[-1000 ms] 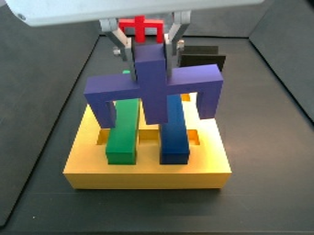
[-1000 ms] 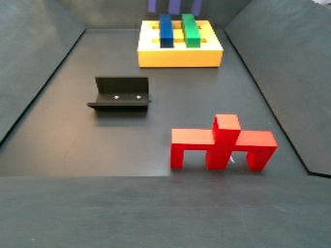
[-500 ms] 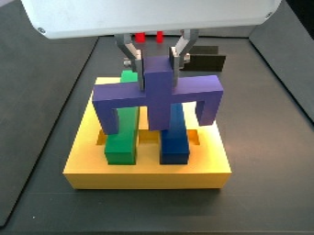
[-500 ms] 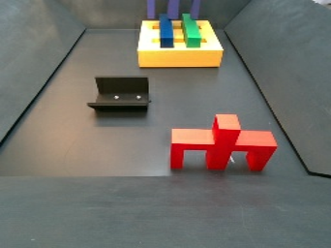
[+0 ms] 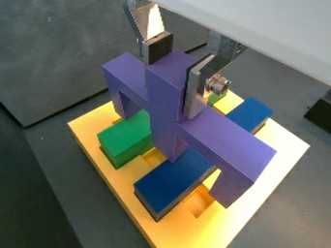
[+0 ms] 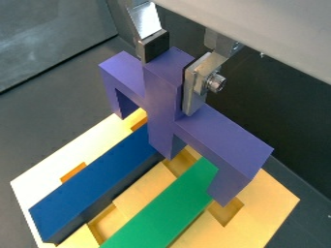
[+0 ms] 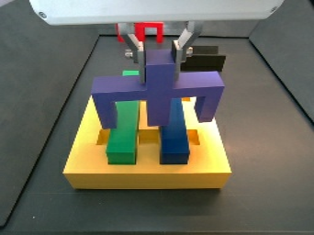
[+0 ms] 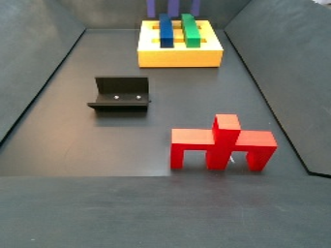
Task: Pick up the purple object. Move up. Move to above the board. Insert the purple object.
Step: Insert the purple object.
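My gripper [image 5: 177, 66] [image 6: 171, 64] [image 7: 157, 48] is shut on the central stub of the purple object [image 5: 175, 121] [image 6: 162, 102] [image 7: 160, 87]. The purple piece hangs upright just above the yellow board [image 7: 147, 167] [image 5: 91, 136] [image 6: 58, 167], its legs straddling the green bar [image 7: 123, 133] [image 5: 126, 136] [image 6: 168, 208] and the blue bar [image 7: 175, 136] [image 5: 175, 179] [image 6: 97, 184]. In a side view only the purple legs' lower ends [image 8: 163, 8] show above the board [image 8: 180, 55] at the far end.
The red bridge-shaped piece [image 8: 223, 142] stands on the dark floor, also seen behind the gripper [image 7: 149, 31]. The fixture [image 8: 119, 95] [image 7: 204, 59] stands on the floor. Dark walls enclose the workspace.
The gripper with the purple object has shifted slightly and lowered a little over the board; the red piece and fixture have not moved.
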You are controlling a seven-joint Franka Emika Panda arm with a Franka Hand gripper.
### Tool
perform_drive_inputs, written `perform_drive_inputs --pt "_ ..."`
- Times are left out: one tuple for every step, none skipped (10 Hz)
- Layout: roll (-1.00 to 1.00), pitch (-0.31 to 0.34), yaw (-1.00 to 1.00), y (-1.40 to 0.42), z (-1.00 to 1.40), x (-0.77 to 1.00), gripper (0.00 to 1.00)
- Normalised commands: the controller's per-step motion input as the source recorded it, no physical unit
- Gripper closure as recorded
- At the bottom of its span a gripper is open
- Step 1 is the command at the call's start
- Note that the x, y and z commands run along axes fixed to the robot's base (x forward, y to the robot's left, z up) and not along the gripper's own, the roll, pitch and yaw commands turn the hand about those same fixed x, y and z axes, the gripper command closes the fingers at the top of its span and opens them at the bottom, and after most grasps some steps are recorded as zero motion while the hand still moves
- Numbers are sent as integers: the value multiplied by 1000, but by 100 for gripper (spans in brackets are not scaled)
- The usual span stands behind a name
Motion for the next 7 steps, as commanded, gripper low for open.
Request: perform_drive_inputs --pt "-41 59 -131 0 -69 -109 100" --pt "-80 41 -103 0 0 -23 100" --pt "-109 0 -83 -11 0 0 100" --pt "-109 -17 -86 0 0 -103 100" --pt "-91 -27 -69 0 -20 -154 100" --pt "-97 -47 -66 0 -77 -134 100" --pt "-74 -70 -57 0 -146 -83 100"
